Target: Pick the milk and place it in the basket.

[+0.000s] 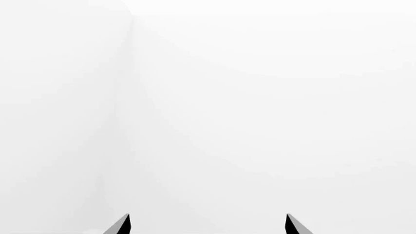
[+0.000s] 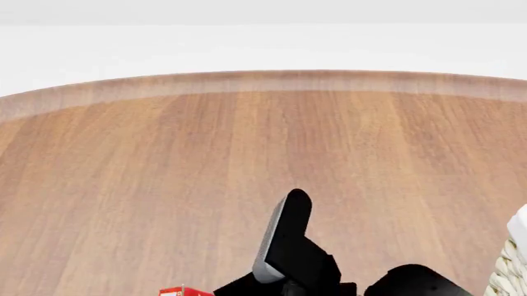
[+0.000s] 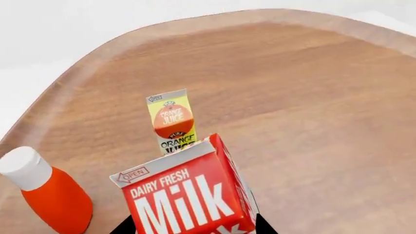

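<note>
The milk (image 3: 188,195) is a small gable-top carton and should be treated as light, with stiff flat panels that can buckle under excess squeeze; the coated faces are probably somewhat slippery. Grip it across two opposite side walls below the sloped top, where the body is square — not on the roof ridge, which offers no parallel faces. Visible markings: a red top panel lettered "DAIRY FRESH Milk" in white, with a small "OPEN" arrow tab at the upper edge. In the right wrist view the carton fills the near foreground, with the two dark fingertips of the right gripper (image 3: 195,226) showing on either side of its lower body; they stand close against the walls, but whether they are pressing on them cannot be told. An orange juice carton (image 3: 171,121) stands just behind the milk, and an orange bottle (image 3: 48,192) with a white cap stands beside it on the wooden surface (image 3: 312,107). In the head view only a red corner of the carton shows at the bottom edge, well apart from the basket (image 2: 512,259) at the right edge. The left gripper (image 1: 208,225) is spread and holds nothing, facing blank white.
</note>
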Controlling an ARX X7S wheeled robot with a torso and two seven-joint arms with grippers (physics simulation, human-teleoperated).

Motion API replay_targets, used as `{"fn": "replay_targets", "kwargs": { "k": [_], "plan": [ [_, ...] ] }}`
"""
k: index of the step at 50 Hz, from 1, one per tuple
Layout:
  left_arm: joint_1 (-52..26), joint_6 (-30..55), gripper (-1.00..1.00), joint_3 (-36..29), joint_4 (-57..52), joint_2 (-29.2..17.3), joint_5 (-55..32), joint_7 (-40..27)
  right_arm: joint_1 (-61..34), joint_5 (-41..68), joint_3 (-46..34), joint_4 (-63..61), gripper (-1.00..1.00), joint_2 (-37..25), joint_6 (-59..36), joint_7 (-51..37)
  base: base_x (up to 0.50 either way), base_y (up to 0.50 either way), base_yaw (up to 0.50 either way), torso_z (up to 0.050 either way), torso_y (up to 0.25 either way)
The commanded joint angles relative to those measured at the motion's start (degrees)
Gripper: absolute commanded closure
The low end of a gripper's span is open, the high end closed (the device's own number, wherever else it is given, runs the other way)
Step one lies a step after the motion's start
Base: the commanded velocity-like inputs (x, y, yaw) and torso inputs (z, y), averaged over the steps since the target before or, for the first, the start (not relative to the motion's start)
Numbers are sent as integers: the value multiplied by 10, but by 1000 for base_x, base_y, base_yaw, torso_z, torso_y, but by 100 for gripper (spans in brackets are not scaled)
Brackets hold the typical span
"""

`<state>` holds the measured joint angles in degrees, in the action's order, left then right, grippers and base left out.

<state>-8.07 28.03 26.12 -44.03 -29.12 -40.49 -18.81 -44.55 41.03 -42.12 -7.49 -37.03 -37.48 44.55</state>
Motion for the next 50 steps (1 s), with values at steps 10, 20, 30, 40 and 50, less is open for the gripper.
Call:
{"fn": "replay_targets", "kwargs": {
  "k": [10, 20, 30, 40, 50],
  "plan": [
    [2, -1, -100, 0, -1, -2, -2, -3, -65, 126, 153, -125, 100, -96, -55, -93, 0, 0, 0, 0, 1],
    [3, -3, -100, -4, 0, -2, 0, -2, -97, 196, 222, -168, 100, -161, -102, -146, 0, 0, 0, 0, 1],
    [3, -5, -100, -7, 2, -3, 2, -2, -128, 241, 268, -178, 100, -211, -136, -183, 0, 0, 0, 0, 1],
    [3, -6, -100, -8, 2, -4, 1, -4, -119, 275, 313, -172, 100, -248, -141, -214, 0, 0, 0, 2, 1],
    [3, -7, -100, -10, 3, -4, 2, -5, -93, 296, 356, -161, 100, -287, -136, -239, 0, 0, 0, 0, 1]
  ]
}}
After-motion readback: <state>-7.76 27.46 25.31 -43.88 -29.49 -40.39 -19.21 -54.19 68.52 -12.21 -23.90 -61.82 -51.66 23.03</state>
